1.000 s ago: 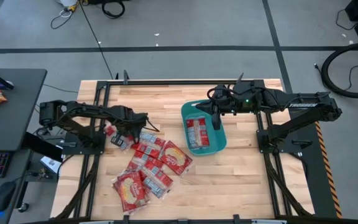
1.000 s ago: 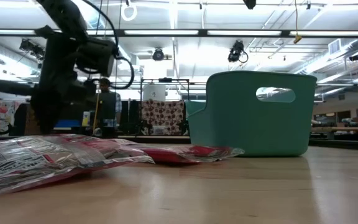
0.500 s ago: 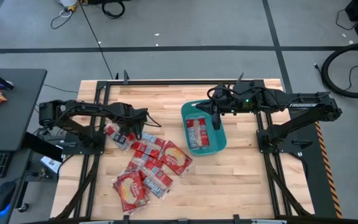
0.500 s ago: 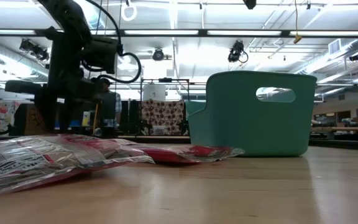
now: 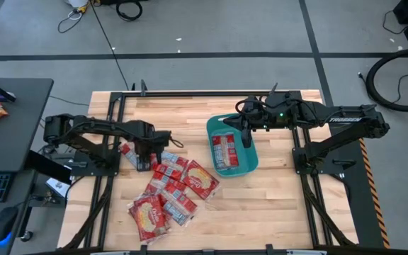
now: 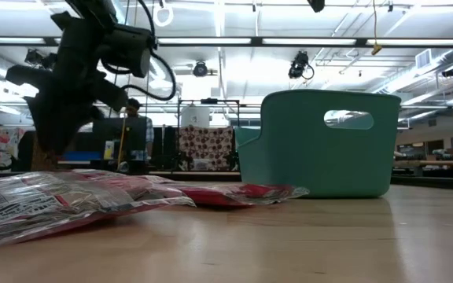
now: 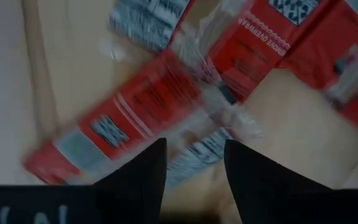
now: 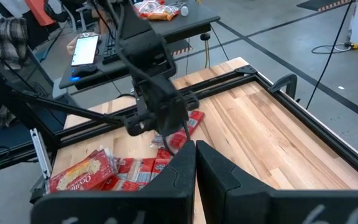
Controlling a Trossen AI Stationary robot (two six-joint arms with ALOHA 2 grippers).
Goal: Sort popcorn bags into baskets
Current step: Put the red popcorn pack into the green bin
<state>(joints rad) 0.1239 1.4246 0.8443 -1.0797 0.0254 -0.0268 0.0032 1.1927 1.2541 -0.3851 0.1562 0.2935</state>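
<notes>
While overhead hides it, left hand [image 7: 194, 165] shows spread over popcorn bags [image 7: 135, 112].

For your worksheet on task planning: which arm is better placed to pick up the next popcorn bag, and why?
The left. Its end effector hangs open right over the loose popcorn bags, while the right end effector sits shut over the basket, away from the pile.

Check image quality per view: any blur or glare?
Left wrist view: popcorn bags smeared by motion blur, fingers sharp. Low view: bright ceiling lights, left arm backlit dark, nearest packet soft. High view: even, sharp. Right wrist view: clear.
</notes>
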